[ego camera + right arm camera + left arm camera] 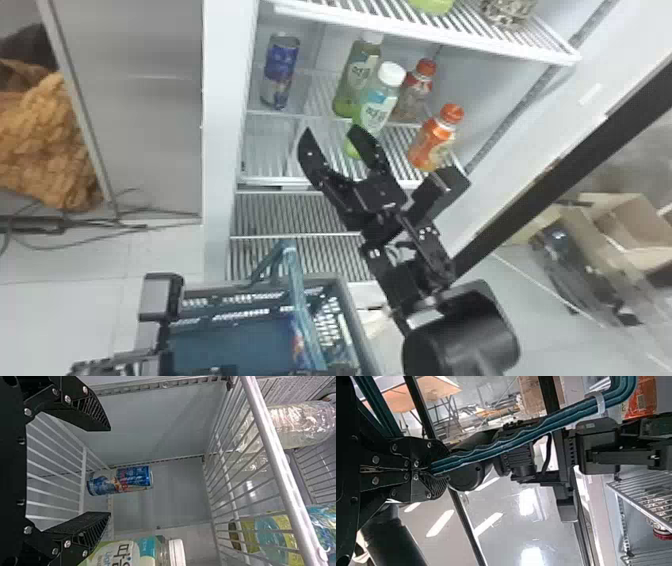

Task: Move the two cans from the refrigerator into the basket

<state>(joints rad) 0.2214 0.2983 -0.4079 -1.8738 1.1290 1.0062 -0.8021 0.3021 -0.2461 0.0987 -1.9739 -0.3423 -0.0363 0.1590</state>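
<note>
So our right gripper is at the refrigerator, fingers spread wide with nothing between them. The blue can stands upright on the middle shelf, far left, well apart from them. Left of the near white-capped bottle, basically. Our left gripper is down by the basket, fingers closed on nothing.

In the head view, two white-capped bottles stand at upper centre, an orange-capped bottle to their lower right. Shaggy tan material shows at the left edge above dark cables; cardboard boxes sit at right.
</note>
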